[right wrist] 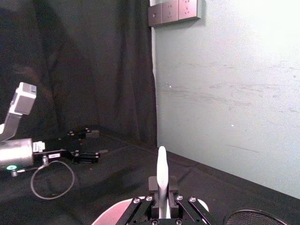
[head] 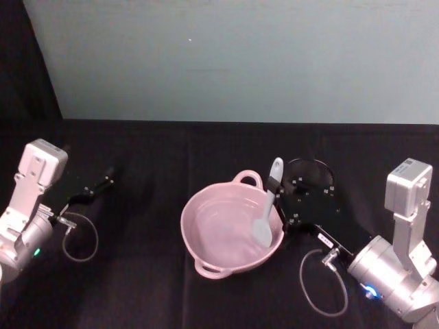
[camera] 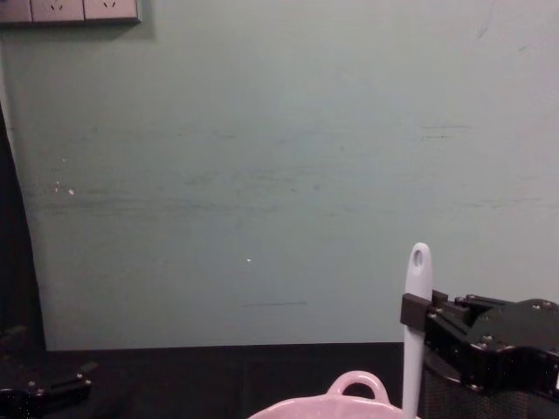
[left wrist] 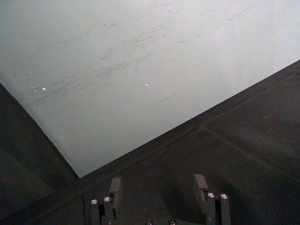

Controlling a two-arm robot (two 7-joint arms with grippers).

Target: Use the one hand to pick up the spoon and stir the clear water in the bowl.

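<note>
My right gripper [head: 278, 194] has its fingers clamped on the handle of the white spoon [head: 266, 211]. The holed tip stands above the fingers and the scoop reaches down inside the pink bowl [head: 189, 221], close to its right wall. The bowl sits mid-tabletop [head: 158, 147], toward the near edge. My left gripper [head: 104, 181] hangs with fingers spread, holding nothing, near the tabletop's left edge, well apart from the bowl.
</note>
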